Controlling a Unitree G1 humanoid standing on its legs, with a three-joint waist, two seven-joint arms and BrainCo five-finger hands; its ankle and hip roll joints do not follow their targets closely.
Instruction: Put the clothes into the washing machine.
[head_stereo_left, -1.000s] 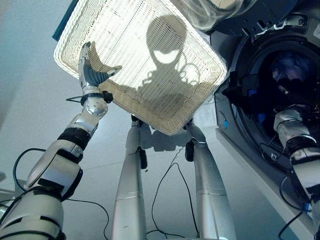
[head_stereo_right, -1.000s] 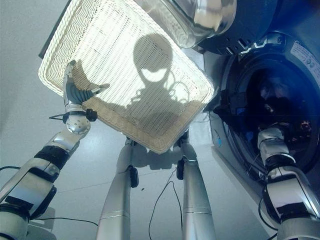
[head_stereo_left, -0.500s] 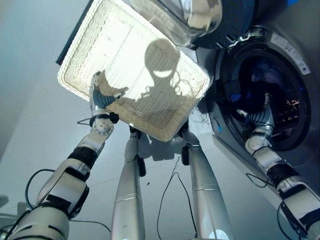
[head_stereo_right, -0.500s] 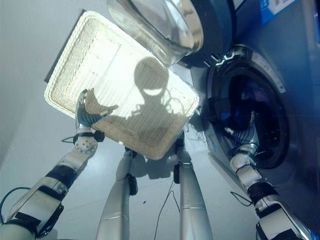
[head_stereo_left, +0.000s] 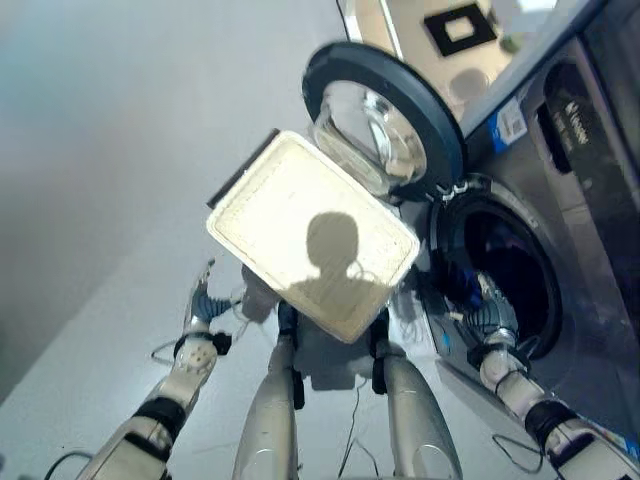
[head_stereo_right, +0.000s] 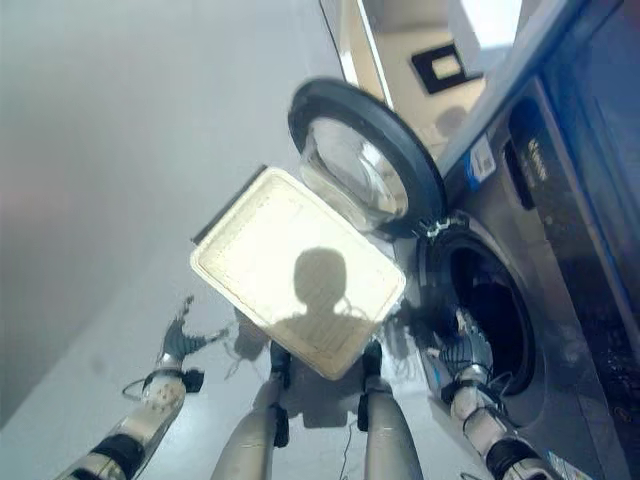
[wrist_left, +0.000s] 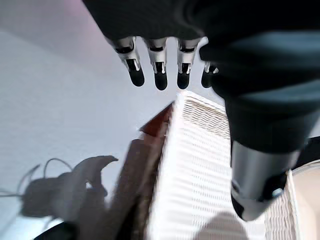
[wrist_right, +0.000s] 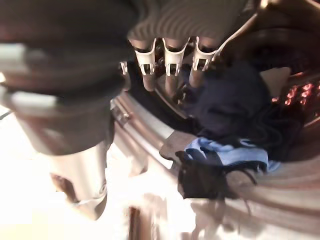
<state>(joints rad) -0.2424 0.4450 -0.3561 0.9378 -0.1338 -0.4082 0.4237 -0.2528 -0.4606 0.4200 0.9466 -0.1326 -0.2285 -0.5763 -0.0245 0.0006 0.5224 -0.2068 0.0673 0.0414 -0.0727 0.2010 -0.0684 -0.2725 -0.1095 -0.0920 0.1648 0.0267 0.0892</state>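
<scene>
Right hand (head_stereo_right: 468, 352) withdrawn to drum rim, clothes (wrist_right: 225, 115) heaped inside, no clear axis

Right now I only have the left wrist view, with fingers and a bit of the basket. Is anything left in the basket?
Observer: No. In the eye views the basket is bare inside.
Operator: So where are the clothes?
Observer: In the washer. The right wrist view shows dark and light blue clothes lying just inside its opening.
Operator: And the right hand?
Observer: The right hand is at that opening, fingers straight, holding nothing.
</scene>
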